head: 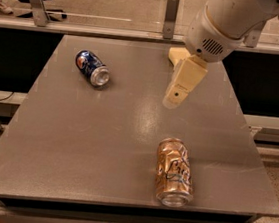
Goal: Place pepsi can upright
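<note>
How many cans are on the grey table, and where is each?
2. Both lie on their sides: the pepsi can at the far left, the gold can near the front right edge. The end effector hangs over the table, far right. None seems hidden.

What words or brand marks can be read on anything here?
Small dark blue aluminium can, lying on its side: round red-white-blue logo, no legible words.
Larger gold-bronze can: script lettering, too blurred to read.
Cream gripper, over the grey table, right of the blue can: no text.
</note>
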Controlling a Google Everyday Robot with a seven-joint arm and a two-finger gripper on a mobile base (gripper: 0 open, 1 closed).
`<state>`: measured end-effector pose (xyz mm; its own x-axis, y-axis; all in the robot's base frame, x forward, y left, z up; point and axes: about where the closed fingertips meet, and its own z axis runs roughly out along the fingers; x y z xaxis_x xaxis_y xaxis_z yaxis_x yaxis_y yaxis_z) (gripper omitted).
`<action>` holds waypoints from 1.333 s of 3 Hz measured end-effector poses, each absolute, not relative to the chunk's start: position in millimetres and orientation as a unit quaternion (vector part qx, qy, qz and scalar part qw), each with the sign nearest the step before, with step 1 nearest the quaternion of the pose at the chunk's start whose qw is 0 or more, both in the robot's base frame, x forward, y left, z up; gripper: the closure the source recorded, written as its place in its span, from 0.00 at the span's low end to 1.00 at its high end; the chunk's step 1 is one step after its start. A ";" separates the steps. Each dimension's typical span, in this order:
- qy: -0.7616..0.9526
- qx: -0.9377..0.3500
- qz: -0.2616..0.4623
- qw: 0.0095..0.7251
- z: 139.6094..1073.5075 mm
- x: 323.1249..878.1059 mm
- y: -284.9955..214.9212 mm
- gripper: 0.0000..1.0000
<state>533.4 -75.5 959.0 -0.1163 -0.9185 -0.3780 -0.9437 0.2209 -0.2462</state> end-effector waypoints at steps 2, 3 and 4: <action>0.729 -0.625 0.079 0.268 939.5 590.1 33.8 0.00; 0.733 -0.616 0.104 0.270 923.8 614.1 91.9 0.00; 0.751 -0.593 0.125 0.263 906.6 633.5 131.4 0.00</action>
